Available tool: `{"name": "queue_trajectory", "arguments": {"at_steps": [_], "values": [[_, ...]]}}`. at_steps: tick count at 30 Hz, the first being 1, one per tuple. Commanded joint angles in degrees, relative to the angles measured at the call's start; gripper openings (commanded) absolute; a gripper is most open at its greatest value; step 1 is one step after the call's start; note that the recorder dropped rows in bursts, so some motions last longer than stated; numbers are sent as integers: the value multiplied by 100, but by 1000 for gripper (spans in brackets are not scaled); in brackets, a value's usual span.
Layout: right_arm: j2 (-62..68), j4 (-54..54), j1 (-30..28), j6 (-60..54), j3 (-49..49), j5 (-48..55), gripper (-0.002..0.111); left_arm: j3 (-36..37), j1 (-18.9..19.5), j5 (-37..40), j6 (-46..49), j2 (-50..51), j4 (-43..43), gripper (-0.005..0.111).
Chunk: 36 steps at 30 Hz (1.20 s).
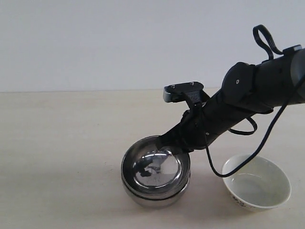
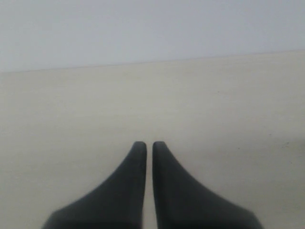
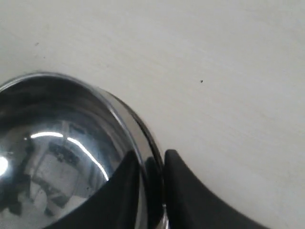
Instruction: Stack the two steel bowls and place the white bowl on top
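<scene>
Two steel bowls stand nested at the front middle of the table. The upper one point(image 1: 155, 167) point(image 3: 62, 143) sits inside the lower one point(image 1: 155, 196), whose rim point(image 3: 136, 121) shows just outside it. My right gripper point(image 1: 171, 149) point(image 3: 151, 156) straddles their far-right rims, one finger inside the upper bowl and one outside. Its jaws stand slightly apart and do not clamp. The white bowl point(image 1: 257, 183) stands upright and empty to the right of the stack. My left gripper point(image 2: 149, 143) is shut on nothing above bare table and does not show in the exterior view.
A black cable point(image 1: 217, 167) hangs from the right arm point(image 1: 248, 100) and loops down close to the white bowl's left rim. The pale table point(image 1: 57, 143) runs back to a plain wall.
</scene>
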Motion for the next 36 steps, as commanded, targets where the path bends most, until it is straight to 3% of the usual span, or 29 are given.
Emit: {"name": "queue_trajectory", "arguments": {"at_steps": [1, 3, 14, 17, 21, 29, 36], "values": [[-25, 12, -9, -55, -14, -42, 40, 20, 6, 12, -48, -16, 11, 4], [-25, 12, -9, -55, -14, -88, 45, 20, 6, 12, -48, -16, 11, 4], [-242, 12, -9, -68, -24, -429, 43, 20, 6, 12, -48, -16, 11, 4], [-401, 65, -9, -68, -22, -407, 37, 20, 6, 12, -48, -16, 11, 4], [-464, 76, 41, -77, -22, -295, 0, 20, 6, 12, -48, -16, 11, 4], [102, 76, 858, -155, -11, -998, 0, 20, 6, 12, -48, -16, 11, 4], [548, 76, 929, -155, -11, -1053, 0, 20, 6, 12, -48, -16, 11, 4]]}}
